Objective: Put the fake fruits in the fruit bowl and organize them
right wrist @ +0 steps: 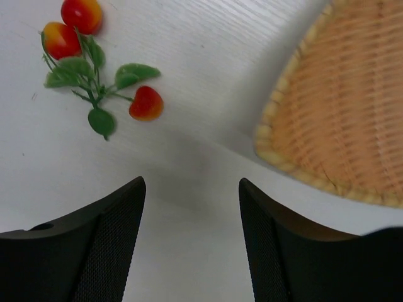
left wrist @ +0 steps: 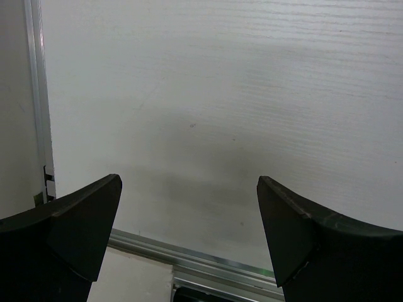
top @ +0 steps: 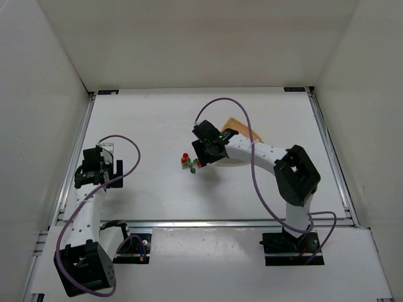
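Note:
The fake fruits (top: 189, 162) are three small red berries on a green leafy sprig, lying on the white table left of the bowl; in the right wrist view they lie at upper left (right wrist: 94, 75). The fruit bowl (top: 242, 131) is a tan woven wicker dish, mostly hidden under the right arm; its empty inside shows in the right wrist view (right wrist: 343, 113). My right gripper (top: 203, 153) (right wrist: 192, 189) is open and empty, above the table between fruits and bowl. My left gripper (top: 99, 165) (left wrist: 189, 189) is open and empty at the far left.
An aluminium rail (top: 220, 222) runs along the table's near edge and shows under the left gripper (left wrist: 208, 261). A side rail (left wrist: 38, 100) borders the left. White walls enclose the table on three sides.

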`<action>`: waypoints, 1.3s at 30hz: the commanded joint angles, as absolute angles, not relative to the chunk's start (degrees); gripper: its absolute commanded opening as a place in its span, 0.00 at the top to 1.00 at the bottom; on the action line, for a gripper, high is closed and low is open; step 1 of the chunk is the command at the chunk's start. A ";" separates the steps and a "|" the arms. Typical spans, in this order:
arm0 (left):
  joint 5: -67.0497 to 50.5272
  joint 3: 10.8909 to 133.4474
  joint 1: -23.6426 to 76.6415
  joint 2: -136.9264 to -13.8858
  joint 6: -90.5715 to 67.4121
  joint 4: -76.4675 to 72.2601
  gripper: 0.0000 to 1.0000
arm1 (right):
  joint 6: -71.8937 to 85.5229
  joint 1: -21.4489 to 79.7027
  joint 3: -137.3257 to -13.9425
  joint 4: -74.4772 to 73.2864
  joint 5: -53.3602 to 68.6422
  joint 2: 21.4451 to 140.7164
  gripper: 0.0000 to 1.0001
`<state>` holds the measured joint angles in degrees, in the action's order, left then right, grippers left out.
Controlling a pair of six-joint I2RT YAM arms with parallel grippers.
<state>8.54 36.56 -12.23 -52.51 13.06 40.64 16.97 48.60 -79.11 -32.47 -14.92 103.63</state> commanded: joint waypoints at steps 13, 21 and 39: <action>6.69 40.25 -11.95 -54.58 13.10 39.73 0.00 | 13.45 49.22 -92.55 -33.05 -9.06 120.06 0.41; 6.06 51.75 -5.72 -64.24 12.57 42.71 0.00 | 14.59 48.69 -93.78 -33.05 -6.94 123.05 0.60; 7.73 58.89 16.78 -74.26 14.15 44.30 0.00 | 16.35 48.69 -76.66 -34.45 -11.23 99.86 0.81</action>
<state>7.29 56.40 14.72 -73.76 13.47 43.88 15.62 48.82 -78.78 -33.54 -8.86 107.11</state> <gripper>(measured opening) 0.995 0.299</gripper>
